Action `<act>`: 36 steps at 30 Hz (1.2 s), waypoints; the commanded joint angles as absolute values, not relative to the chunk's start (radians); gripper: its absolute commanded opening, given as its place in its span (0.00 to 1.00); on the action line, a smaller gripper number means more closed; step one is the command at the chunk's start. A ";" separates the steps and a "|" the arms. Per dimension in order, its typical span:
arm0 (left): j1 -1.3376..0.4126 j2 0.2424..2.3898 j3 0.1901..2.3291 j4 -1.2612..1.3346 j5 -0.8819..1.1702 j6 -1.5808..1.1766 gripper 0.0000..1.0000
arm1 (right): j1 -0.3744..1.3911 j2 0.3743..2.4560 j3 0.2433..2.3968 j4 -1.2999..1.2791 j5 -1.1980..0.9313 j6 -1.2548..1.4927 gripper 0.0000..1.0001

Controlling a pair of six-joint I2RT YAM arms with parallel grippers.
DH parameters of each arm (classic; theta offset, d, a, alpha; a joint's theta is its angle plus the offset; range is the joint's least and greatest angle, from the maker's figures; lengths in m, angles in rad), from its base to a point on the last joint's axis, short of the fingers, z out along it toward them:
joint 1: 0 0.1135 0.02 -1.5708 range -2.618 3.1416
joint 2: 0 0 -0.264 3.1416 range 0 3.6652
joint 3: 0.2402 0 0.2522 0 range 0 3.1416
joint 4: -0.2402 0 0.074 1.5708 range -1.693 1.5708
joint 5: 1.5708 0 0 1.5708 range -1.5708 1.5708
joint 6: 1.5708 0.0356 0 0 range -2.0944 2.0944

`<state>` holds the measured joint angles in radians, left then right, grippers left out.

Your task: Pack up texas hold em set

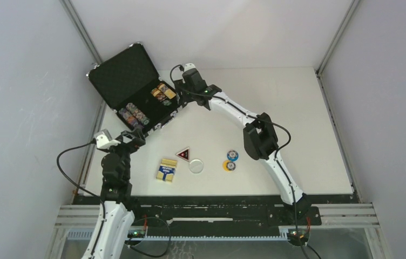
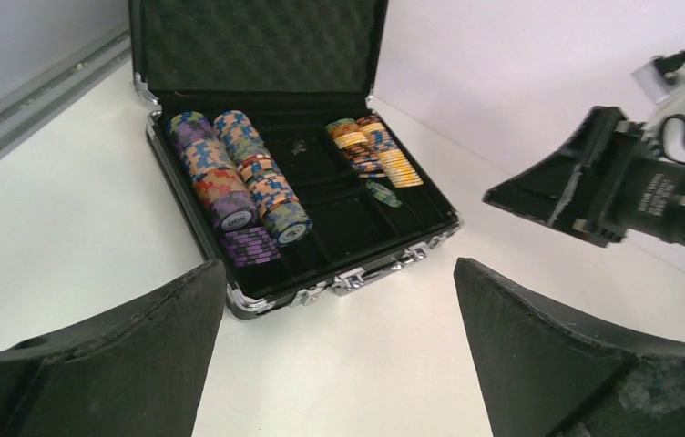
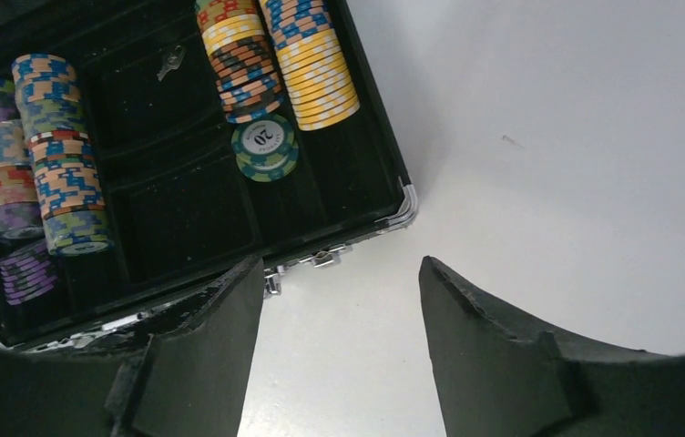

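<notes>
Nearest me, at the bottom of the top view, I see both arm bases on the front rail. Just above them on the white table [image 1: 298,135], left of centre, lies the yellow-blue card box [image 1: 167,169]. Up and right of it is the red-black triangular token [image 1: 183,154], with the white disc [image 1: 196,165] just beside its lower right corner. Further right, apart from these, the blue disc [image 1: 232,156] and the yellow disc [image 1: 229,165] lie touching, blue above yellow. All five pieces are outside the case.

My left gripper [image 2: 339,269] hangs at the left of the table, above the card box in the frame, aimed at the front edge of the briefcase [image 1: 125,75]. Its fingers are wide apart and hold nothing.

The briefcase sits in the upper left of the top view, open, with its foam-lined lid [image 2: 257,41] standing up at the back. Poker chips [image 2: 248,182] lie in rows in its left compartments, and shorter rows fill the back of the right ones. Two green chips lie overlapping in front of those. The middle compartments look bare apart from a small metal piece I cannot identify.

My right gripper [image 3: 339,269] hovers over the case's front right corner. Its fingers are spread and nothing is between them.
</notes>
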<state>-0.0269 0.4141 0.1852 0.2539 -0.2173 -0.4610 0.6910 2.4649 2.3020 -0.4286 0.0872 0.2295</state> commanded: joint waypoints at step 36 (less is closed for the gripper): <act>-0.071 0.245 0.181 0.080 -0.125 -0.495 1.00 | 0.723 2.630 2.427 -0.406 -0.165 0.354 0.03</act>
